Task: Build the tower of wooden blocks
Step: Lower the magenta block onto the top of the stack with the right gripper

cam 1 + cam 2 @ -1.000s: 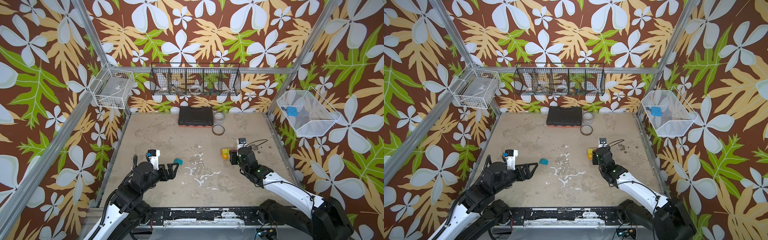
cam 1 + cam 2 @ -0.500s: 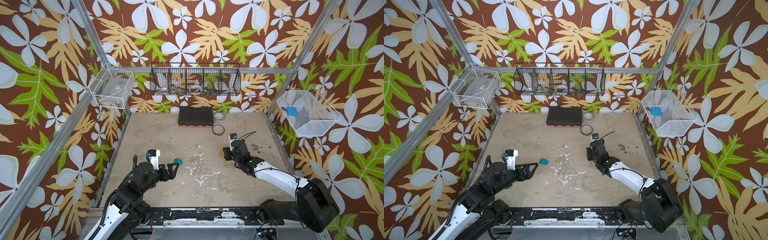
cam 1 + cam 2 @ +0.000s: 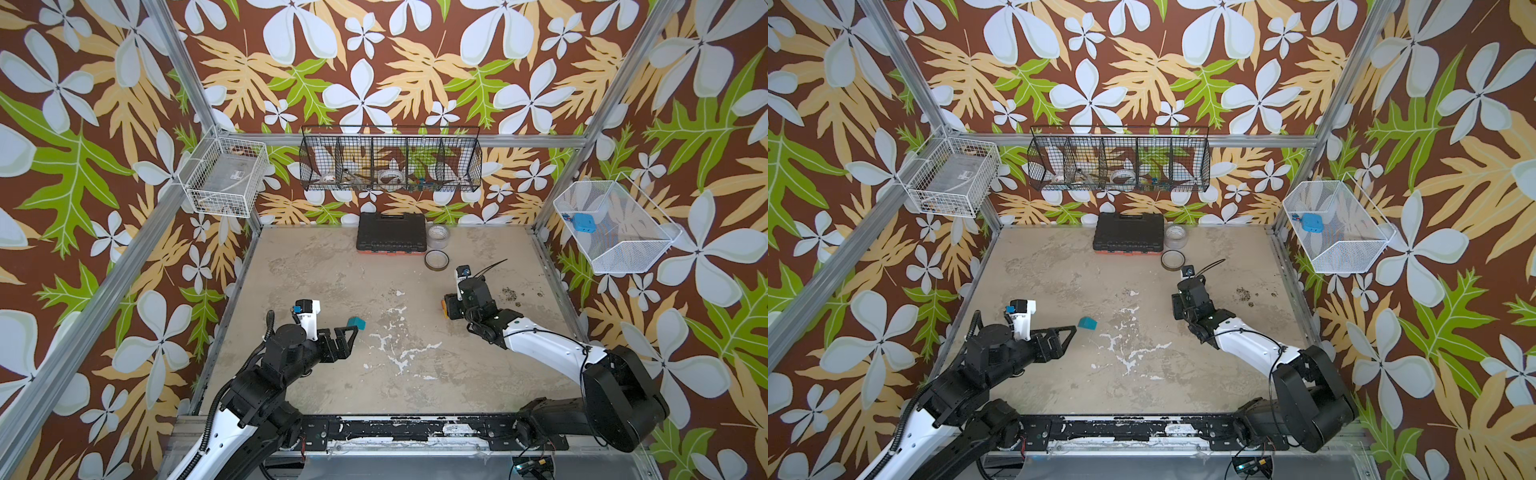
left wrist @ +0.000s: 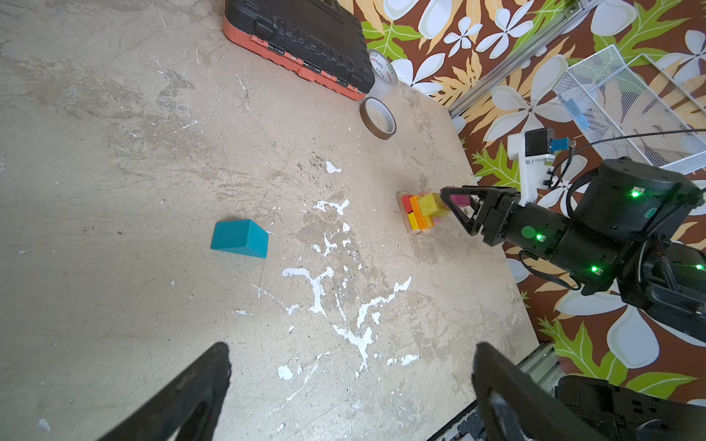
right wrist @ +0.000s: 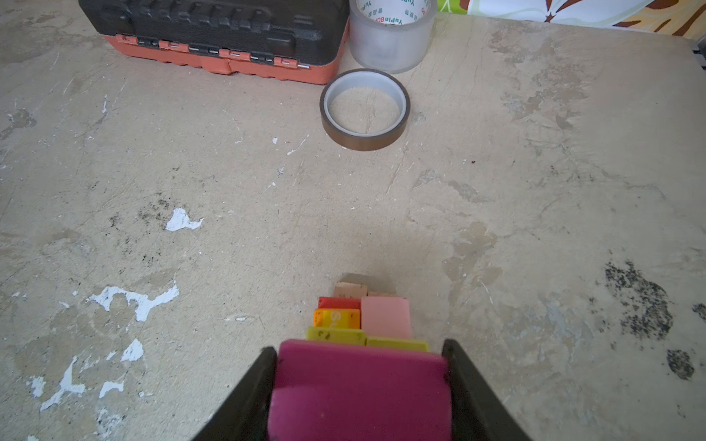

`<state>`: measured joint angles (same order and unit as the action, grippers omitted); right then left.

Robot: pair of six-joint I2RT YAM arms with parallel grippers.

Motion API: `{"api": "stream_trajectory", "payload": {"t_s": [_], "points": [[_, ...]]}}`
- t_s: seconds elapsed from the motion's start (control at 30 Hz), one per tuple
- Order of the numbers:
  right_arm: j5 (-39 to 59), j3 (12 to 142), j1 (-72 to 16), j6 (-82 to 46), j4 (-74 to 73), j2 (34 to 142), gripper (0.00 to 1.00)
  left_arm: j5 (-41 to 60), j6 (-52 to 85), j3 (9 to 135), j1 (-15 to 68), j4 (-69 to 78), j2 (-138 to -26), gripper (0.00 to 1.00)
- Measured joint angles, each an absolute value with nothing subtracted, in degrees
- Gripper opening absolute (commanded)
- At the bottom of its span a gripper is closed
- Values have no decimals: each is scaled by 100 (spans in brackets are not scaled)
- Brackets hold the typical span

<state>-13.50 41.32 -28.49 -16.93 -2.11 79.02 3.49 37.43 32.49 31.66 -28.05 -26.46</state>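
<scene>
I judge the tower [image 4: 420, 212] mostly built on the right, my right gripper [image 5: 359, 347] clamping the magenta block [image 5: 359, 385] at its top, while the teal block [image 4: 240, 238] lies apart, unplaced, before my left gripper [image 4: 351, 349], fingers wide and empty.

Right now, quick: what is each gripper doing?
Left gripper: open, holding nothing.
Right gripper: closed on the magenta block, at the block stack.

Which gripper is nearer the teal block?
Left. The left gripper sits open just short of the teal block, not touching; the right gripper is well away, shut on the magenta block.
</scene>
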Motion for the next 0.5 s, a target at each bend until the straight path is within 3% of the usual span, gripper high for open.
{"api": "stream_trajectory", "payload": {"t_s": [0.5], "points": [[-1328,4163,-2729,-1651,-176,8121,46,349,3743,3232,3166,-2805,-2639,100]]}}
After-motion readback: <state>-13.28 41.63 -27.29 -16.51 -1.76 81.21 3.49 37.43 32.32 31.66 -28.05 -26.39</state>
